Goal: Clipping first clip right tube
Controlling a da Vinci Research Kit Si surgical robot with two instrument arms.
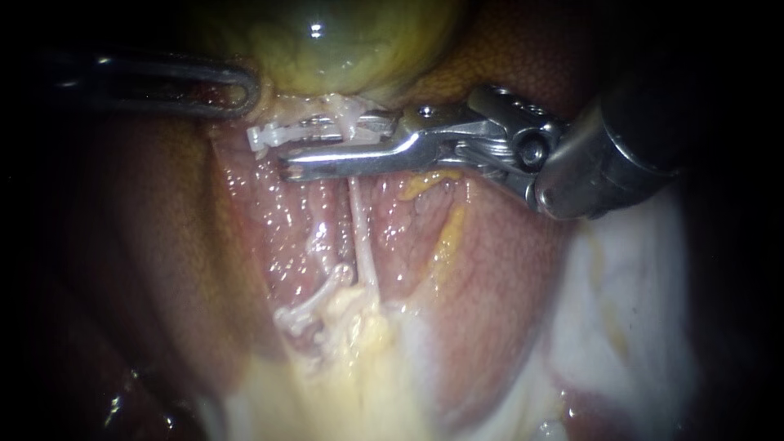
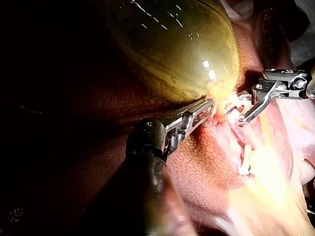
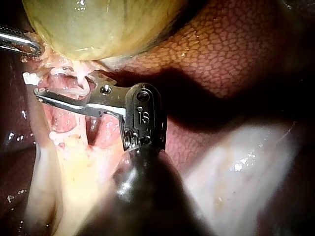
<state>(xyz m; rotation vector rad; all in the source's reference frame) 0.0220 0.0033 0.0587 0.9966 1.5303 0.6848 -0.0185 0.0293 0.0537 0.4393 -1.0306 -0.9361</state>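
Observation:
The green-yellow gallbladder [image 1: 343, 49] fills the top of the endoscope view. My right instrument [image 1: 269, 155] reaches across just below its neck. Its jaws stand open, and a white clip [image 1: 273, 133] lies along the upper jaw. The thin right tube [image 1: 360, 233] runs up from the pale tissue and passes between these jaws. The left tube [image 1: 320, 287] is already cut, and its clipped lower stump lies outside the jaws. My left instrument [image 1: 245, 90] is shut on tissue at the gallbladder's neck. The left wrist view also shows this grip [image 2: 209, 104]. In the right wrist view a pale strand [image 3: 81, 88] crosses the open jaws [image 3: 34, 84].
Brown liver [image 1: 523, 57] lies behind the right instrument's wrist. Pink raw tissue [image 1: 490, 269] spreads below the jaws, with yellow fatty tissue [image 1: 367, 367] at the tubes' base. A whitish mass [image 1: 629, 286] lies to the right. The left side is dark.

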